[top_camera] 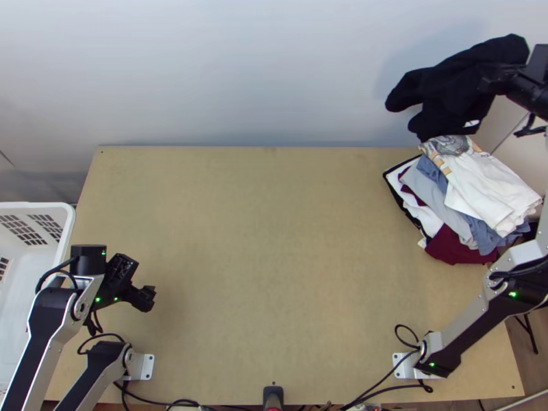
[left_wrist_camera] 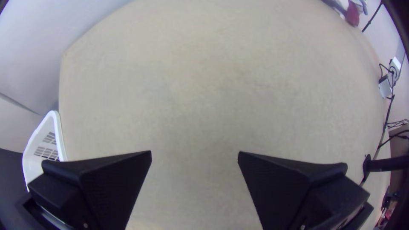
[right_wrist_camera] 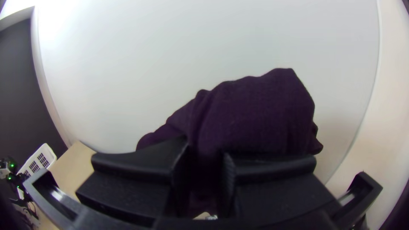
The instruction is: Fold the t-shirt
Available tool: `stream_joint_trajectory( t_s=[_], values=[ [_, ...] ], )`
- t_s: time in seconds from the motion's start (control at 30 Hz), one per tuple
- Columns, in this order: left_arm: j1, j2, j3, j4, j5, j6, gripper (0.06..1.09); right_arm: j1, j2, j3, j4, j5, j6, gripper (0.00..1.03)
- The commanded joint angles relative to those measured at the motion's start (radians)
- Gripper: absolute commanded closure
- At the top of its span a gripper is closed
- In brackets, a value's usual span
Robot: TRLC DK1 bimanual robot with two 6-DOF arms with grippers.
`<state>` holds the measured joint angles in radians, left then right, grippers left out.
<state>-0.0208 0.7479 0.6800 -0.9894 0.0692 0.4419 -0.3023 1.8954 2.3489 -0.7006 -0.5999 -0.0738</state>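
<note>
Holds the dark t-shirt [top_camera: 445, 85] bunched in the right hand [top_camera: 490, 77], raised near the pale wall [top_camera: 274, 68] by the stack of folded clothes [top_camera: 483, 192] at the far right corner of the counter [top_camera: 274, 240]. Pinches a gathered part between two nearly closed fingers, with cloth spilling out past the fingertips and drooping toward the stack, perhaps touching it. Hangs the left hand [top_camera: 148, 299] above the counter's left side, fingers wide apart, gripping nothing.

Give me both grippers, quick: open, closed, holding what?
Left gripper: open, fingers apart, holding nothing.
Right gripper: closed on a bunched dark garment.
</note>
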Motion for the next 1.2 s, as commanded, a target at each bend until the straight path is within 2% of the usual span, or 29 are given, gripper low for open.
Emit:
stream_joint_trajectory(
  t_s=[0.0,0.2,0.37,0.57,0.9,1.17],
  values=[
    [-0.018,0.002,-0.003,0.008,0.000,-0.006,0.10,-0.070,-0.047,-0.076,-0.045,-0.023,-0.009,1.00],
    [-0.048,0.004,-0.003,0.009,-0.005,-0.014,0.10,-0.156,-0.084,-0.168,-0.183,-0.083,-0.047,1.00],
    [-0.064,0.002,-0.005,0.011,-0.008,-0.020,0.10,-0.264,-0.160,-0.315,-0.203,-0.147,-0.081,1.00],
    [-0.096,0.008,-0.005,0.020,-0.014,-0.032,0.10,-0.331,-0.197,-0.401,-0.366,-0.178,-0.212,1.00],
    [-0.114,0.007,-0.010,0.026,-0.022,-0.046,0.10,-0.396,-0.332,-0.646,-0.396,-0.178,-0.297,1.00],
    [-0.116,-0.004,-0.010,0.024,-0.022,-0.048,0.10,-0.471,-0.308,-0.700,-0.395,-0.176,-0.391,1.00]
  ],
)
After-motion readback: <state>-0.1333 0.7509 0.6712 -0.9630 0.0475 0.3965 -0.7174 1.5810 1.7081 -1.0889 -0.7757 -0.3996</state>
